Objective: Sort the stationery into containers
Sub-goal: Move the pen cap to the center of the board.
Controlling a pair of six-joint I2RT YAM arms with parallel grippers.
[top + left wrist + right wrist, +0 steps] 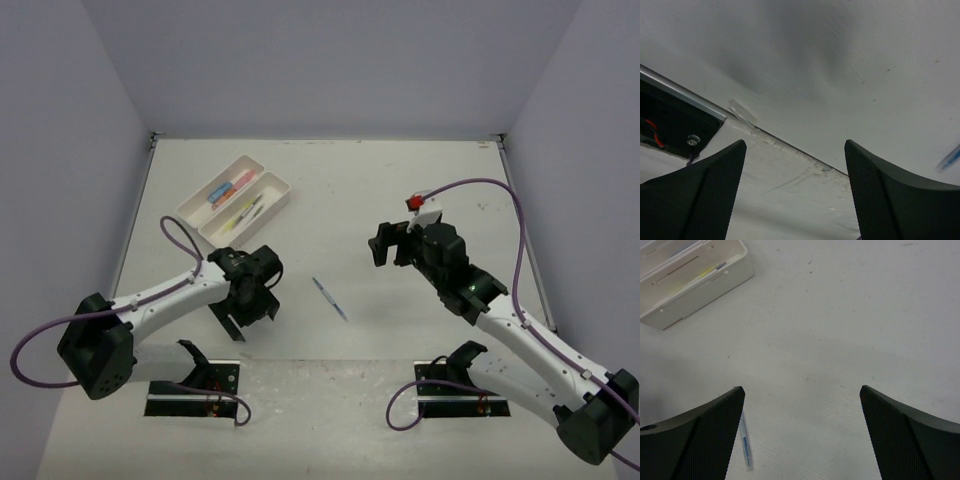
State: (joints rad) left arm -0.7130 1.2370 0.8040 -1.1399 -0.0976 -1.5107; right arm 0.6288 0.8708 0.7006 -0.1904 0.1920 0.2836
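We see left gripper (795, 145) and right gripper (802, 388) spread wide, empty; a blue pen (329, 298) lies between them.

— What's sitting on the white table (350, 200)?
— You've got two white trays (281, 183) at the far left, touching side by side and set on a diagonal.
— Anything loose?
— Yes, you'll see one thin blue-grey pen (329, 298) lying flat near the middle, well apart from the trays.

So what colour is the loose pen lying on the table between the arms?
Blue with pale sections; the pen shows closest in the left wrist view.
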